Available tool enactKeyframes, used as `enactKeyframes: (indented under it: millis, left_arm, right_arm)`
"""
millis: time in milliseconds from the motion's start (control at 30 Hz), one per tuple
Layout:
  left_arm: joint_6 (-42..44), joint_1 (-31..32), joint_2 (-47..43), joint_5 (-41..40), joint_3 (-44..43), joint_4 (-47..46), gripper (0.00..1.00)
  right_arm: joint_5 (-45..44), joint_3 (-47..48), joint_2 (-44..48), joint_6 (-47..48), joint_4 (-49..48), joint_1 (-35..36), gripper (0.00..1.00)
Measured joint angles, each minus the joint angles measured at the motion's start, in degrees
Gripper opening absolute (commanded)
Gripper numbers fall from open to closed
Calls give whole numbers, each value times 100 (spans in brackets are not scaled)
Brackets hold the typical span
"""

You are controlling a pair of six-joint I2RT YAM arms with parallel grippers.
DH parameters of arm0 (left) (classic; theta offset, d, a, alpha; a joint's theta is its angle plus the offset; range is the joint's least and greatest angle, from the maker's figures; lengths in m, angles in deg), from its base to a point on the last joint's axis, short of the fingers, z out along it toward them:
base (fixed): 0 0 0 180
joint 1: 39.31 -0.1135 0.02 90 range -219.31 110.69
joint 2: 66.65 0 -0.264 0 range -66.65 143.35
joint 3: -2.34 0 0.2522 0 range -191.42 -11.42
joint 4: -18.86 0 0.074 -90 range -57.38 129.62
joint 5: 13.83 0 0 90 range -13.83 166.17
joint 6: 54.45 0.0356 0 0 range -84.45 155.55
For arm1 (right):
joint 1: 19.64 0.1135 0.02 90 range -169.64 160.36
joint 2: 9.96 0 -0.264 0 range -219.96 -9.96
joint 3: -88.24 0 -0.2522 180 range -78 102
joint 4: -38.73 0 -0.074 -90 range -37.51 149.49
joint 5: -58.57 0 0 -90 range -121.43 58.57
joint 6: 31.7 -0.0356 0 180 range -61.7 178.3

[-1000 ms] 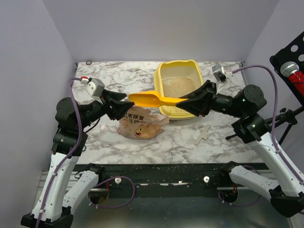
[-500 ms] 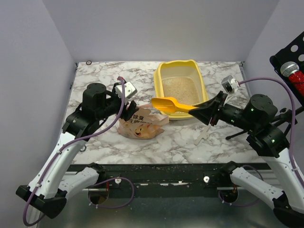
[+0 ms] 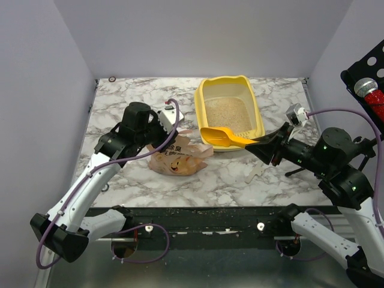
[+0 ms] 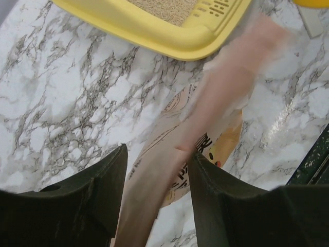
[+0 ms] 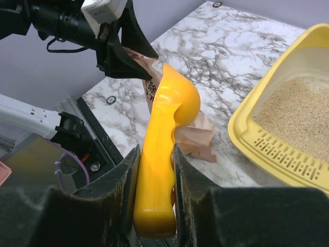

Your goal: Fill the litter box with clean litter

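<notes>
The yellow litter box (image 3: 199, 102) stands at the back centre with beige clean litter (image 3: 227, 111) covering its floor. Its slotted lip (image 4: 169, 43) and rim (image 5: 247, 128) show in the wrist views, with litter (image 5: 298, 108) inside. My right gripper (image 3: 259, 144) (image 5: 156, 154) is shut on the handle of the orange scoop (image 3: 219, 136) (image 5: 172, 103), whose bowl hangs by the box's near left corner. The pinkish bag (image 3: 177, 161) (image 5: 198, 136) lies left of the box. My left gripper (image 3: 173, 133) (image 4: 158, 154) is at its top, a raised fold of the bag (image 4: 226, 149) filling the gap between the jaws.
A white cross-shaped piece (image 3: 257, 170) lies on the marble right of the bag. A black stand with a red microphone (image 3: 367, 90) rises at the far right. Pale marks dot the dark front rail (image 3: 198, 211). Grey walls close the back and sides.
My left arm came down until its gripper reached the bag's top. My right gripper drew back to the right with the scoop, so the bowl moved from over the bag to beside the box.
</notes>
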Motion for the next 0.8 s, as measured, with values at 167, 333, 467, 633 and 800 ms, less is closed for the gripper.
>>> enactKeyframes:
  millis: [167,333,467,633,800]
  left_arm:
    - [39,164,-61,-96,286,15,31]
    - [24,369,-107,-452,498,74,0]
    - [-57,719,-291,-970,699,4,0]
    - [-302,1154,-1078,-1451,1296,-249,0]
    - [-555,1370,-1705,-1729,1727,-525,0]
  right_arm:
    - [-142,-2,-46,92,118,0,1]
    - [-149,22,-223,199,273,0,1]
    - [-149,48,-439,345,422,0,1]
    - [11,289,-798,544,688,0,1]
    - [271,514,-1137,678,855,15,1]
